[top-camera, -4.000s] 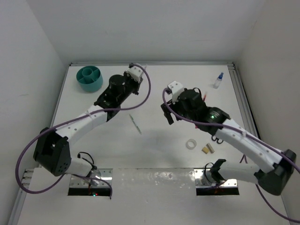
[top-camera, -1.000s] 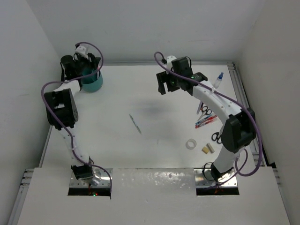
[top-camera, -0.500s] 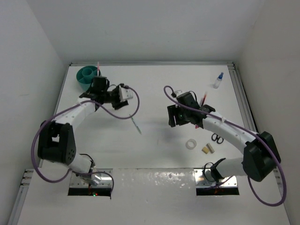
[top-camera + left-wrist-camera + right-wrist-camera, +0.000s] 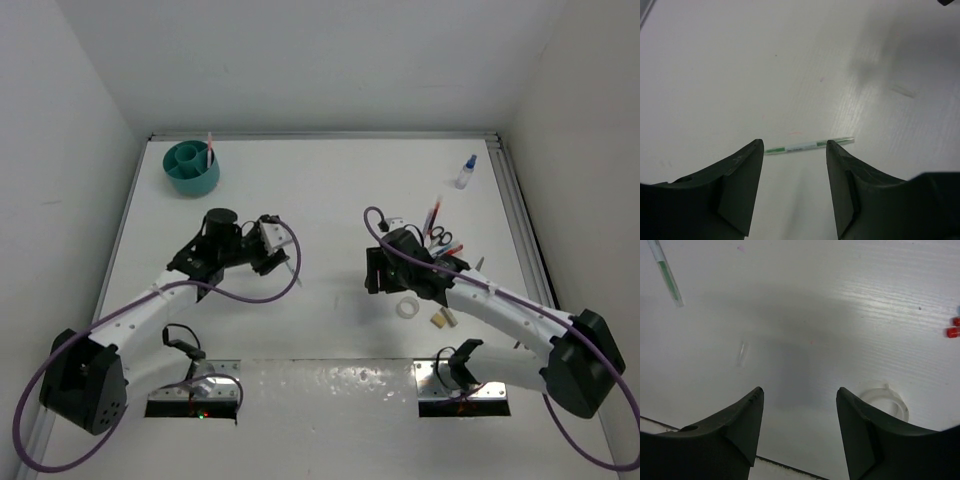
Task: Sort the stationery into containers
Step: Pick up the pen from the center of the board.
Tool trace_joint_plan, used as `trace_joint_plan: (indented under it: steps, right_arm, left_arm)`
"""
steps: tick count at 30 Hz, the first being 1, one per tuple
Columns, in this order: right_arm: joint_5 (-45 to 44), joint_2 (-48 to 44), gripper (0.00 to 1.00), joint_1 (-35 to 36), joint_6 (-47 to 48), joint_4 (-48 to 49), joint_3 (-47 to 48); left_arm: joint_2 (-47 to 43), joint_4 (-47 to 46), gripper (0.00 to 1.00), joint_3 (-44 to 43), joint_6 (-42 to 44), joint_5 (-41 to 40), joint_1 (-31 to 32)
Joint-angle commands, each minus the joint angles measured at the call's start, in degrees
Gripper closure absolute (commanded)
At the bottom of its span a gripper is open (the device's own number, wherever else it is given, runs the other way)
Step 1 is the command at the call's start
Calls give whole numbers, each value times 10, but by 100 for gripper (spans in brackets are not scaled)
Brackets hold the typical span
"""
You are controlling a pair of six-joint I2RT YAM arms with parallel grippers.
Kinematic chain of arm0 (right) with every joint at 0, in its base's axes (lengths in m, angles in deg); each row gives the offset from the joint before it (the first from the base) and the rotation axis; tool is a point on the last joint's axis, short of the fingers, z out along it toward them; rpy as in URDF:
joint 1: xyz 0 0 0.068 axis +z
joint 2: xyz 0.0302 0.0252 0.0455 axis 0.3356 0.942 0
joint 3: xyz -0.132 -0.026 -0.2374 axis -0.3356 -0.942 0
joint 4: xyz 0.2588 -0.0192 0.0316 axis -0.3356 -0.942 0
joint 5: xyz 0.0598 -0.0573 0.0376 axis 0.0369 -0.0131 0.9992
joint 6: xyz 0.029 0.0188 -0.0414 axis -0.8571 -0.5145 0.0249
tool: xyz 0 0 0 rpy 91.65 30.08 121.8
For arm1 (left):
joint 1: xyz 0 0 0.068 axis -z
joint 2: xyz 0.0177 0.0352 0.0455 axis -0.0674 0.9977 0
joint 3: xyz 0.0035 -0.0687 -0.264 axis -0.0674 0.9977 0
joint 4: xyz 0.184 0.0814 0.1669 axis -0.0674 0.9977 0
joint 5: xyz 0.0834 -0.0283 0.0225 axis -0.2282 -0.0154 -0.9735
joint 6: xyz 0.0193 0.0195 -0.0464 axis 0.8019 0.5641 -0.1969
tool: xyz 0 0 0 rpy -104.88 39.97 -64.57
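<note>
White worktop (image 4: 330,190): hovering with left claw (image 4: 794,155) released, green pen (image 4: 807,145) just ahead; hovering with right claw (image 4: 800,395) released, tape ring (image 4: 880,390) beside it.

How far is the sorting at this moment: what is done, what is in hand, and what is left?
Done: one red pen stands in the teal pot.
In hand: nothing. The left end effector hovers open over the green pen. The right end effector is open near the tape ring.
Left: green pen, tape ring, tan blocks, scissors, loose red pens and bottle, all on the table.
</note>
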Motion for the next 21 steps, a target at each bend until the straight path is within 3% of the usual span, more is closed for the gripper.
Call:
trace_joint_plan:
  steps: [1,4,5,7,13,21]
  right_arm:
    - [-23,-3,41,18,-42,23,2]
    - [-36,7,41,38,-49,22,11]
    - [-42,9,41,46,-52,23,13]
    - [-63,15,41,54,-59,23,19]
    - [-99,24,41,85,-73,16,25]
    - [-114,16,41,96,-83,6,12]
  left_arm:
    - [-4,-27,49,15,-61,-57,15]
    - [9,-35,56,0,-183,-180,18]
    - [10,-36,57,-4,-267,-271,21]
    - [20,-26,60,-20,-334,-328,33]
    - [92,61,56,-75,-520,-376,60]
    - [168,51,52,-79,-593,-383,88]
